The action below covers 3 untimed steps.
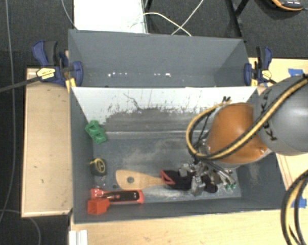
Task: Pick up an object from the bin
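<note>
The small black object with a red wedge-shaped end (175, 180) lies flat on the floor of the grey metal bin (143, 149), at about 5 o'clock of the floor and close to the near wall. Its red wedge points toward 9 o'clock, and its dark, irregular body runs toward 3 o'clock, where it meets the gripper (200, 181). The body is matt and lumpy, and its exact shape cannot be made out.

The gripper is down at floor level, directly at 3 o'clock of this object and touching or just beside its black end. Metal parts and wiring crowd the tip, so I cannot tell whether the gripper is parted or closed, nor whether the object is between its tips. Above it, toward 1 o'clock, sit the wrist's rounded orange cover (235, 134) and looped yellow-and-black cables (199, 131).

At 9 o'clock of the black object, the pale wooden spatula with a rounded blade (136, 179) lies flat, its handle end just beside the red wedge. Toward 8 o'clock from there, a red tool with a black strip along its handle (118, 196) lies near the bin's front left corner. A small round brass-coloured piece (97, 165) sits at 9 o'clock of the floor. A green plastic block (96, 131) rests at 10 o'clock against the left slope, well apart from the gripper.
</note>
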### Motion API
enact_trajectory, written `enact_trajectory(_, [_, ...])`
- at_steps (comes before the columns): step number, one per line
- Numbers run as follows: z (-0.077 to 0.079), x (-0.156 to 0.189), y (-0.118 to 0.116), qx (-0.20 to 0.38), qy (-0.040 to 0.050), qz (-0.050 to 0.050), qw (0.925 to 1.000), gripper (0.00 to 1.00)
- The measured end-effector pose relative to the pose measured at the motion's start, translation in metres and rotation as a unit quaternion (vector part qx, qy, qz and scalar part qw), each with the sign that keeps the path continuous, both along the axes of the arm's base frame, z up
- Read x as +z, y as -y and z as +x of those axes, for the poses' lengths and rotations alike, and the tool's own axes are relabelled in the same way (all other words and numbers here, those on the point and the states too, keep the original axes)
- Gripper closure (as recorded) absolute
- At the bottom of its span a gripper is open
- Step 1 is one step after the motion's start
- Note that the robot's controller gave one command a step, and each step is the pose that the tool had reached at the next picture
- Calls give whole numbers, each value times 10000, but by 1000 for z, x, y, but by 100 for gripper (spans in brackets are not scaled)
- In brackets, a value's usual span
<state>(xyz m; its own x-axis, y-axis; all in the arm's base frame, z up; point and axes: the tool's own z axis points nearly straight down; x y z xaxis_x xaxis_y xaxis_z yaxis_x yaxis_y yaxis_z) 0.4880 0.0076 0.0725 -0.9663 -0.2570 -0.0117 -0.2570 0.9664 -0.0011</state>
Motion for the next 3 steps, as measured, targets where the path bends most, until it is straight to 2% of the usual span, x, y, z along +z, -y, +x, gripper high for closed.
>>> enact_trajectory(1, [0,0,0,-6,-1,1,10000,100])
enact_trajectory(3, [-2,76,0,-46,-23,7,10000,100])
